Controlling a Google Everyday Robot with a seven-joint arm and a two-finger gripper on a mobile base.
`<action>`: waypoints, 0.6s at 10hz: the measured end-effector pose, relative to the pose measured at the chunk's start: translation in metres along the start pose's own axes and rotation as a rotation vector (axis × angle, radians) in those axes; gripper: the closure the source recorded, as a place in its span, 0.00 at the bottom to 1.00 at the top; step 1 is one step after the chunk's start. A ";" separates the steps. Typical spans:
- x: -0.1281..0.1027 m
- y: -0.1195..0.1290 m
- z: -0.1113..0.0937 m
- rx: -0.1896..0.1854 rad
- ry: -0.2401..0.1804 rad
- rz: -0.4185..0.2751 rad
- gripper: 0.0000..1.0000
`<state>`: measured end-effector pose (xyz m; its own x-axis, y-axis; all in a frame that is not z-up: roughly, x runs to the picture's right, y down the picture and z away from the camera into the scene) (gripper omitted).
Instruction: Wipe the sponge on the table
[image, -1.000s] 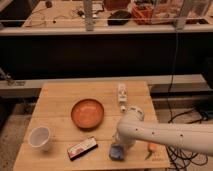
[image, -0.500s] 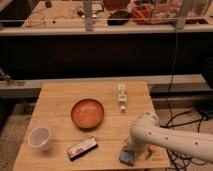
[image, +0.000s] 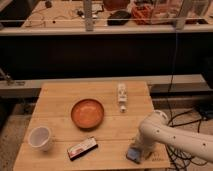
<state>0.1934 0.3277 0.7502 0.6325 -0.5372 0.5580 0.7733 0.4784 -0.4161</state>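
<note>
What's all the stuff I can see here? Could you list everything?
table: one, light wood, centre of view
bowl: one, orange, middle of table
cup: one, white, table's front left
pack: one, black, red and white, front of table, right of cup
white item: one, small, back right of table
sponge: one, blue-grey, front right of table
bench: one, wooden, cluttered, behind table
cables: several, dark, floor at right
arm: one, white, reaching in from right
gripper: one, down at the sponge

Dim warm light; bench (image: 60, 11) brighter; claw (image: 138, 152) at table (image: 57, 100) front-right corner.
</note>
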 end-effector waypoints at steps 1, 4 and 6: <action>0.001 0.000 0.000 0.001 0.000 0.001 0.97; 0.030 -0.014 -0.019 0.055 0.031 0.030 0.97; 0.059 -0.038 -0.048 0.105 0.064 0.041 0.97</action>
<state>0.2033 0.2447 0.7650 0.6673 -0.5575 0.4938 0.7403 0.5688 -0.3584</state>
